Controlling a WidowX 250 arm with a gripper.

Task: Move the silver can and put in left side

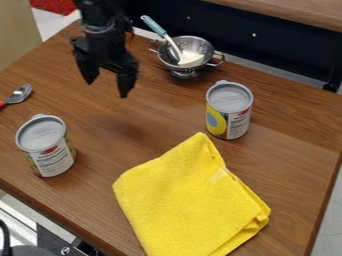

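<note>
The claw [107, 86] hung with its fingers apart over the far left of the table [150, 117], and the right-hand can [229, 111], probably the one meant, stood upright to its right and slightly nearer, just beyond the yellow cloth [190, 200].

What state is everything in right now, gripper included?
Gripper: open, nothing between its fingers.
Can near the colander: upright.
Can near the spoon: upright.
Colander: upright, holding the blue-handled utensil.
Blue-handled utensil: leaning in the colander, handle up.
Yellow cloth: folded, lying flat.
Spoon: lying down.
</note>
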